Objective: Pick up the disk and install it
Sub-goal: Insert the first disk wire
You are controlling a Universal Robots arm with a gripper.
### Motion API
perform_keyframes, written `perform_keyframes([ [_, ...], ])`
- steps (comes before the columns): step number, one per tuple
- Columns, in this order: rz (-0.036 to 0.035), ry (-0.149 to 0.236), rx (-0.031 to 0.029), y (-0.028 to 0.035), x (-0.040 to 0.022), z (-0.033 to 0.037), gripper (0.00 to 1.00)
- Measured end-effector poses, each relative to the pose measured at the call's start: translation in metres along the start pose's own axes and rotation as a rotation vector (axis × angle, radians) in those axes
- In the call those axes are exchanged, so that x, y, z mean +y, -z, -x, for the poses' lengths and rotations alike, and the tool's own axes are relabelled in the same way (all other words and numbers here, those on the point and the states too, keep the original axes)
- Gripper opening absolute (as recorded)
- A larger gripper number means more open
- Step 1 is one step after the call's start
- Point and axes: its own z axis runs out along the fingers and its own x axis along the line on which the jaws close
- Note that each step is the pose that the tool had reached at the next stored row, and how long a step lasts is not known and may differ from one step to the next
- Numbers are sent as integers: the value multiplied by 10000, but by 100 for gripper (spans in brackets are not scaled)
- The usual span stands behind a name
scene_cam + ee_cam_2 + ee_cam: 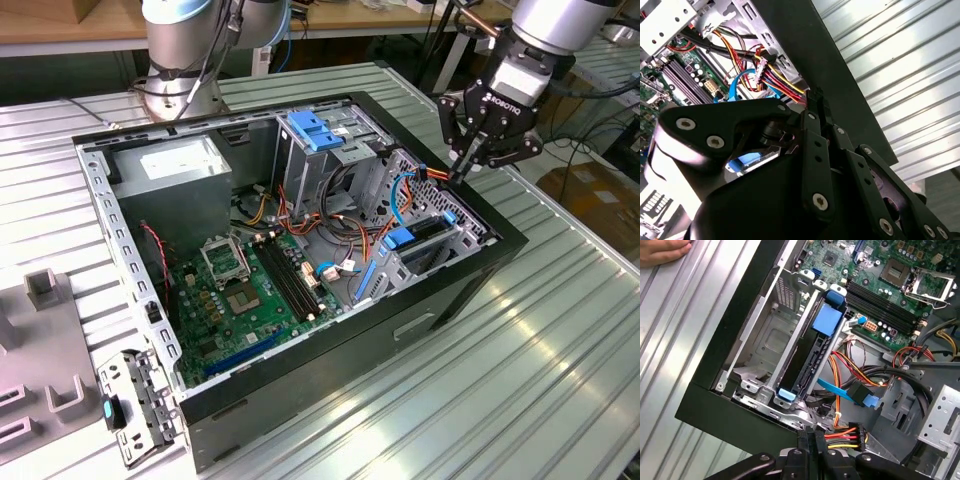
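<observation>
The black two-fingered gripper (468, 165) hovers over the open black computer case's (470, 290) rim, fingers drawn together, pinching a bundle of red, yellow and black power wires (845, 432). The dark metal disk with blue plastic rails (815, 352) sits slotted in the grey drive cage (767, 347), its label hidden.

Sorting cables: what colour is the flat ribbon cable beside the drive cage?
Bright blue flat ribbon cable, clearest in the first wrist view.

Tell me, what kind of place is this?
Probably a robotics lab or workshop. An open computer case lies on a ribbed metal table, a robot arm reaches over it, and workbenches stand behind.
</observation>
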Motion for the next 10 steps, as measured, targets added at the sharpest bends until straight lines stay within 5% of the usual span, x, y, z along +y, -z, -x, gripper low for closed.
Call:
perform_keyframes([
  [6, -9, -504, -5, -7, 27, 14, 16],
  [10, -11, -579, -6, -10, 151, 71, 16],
])
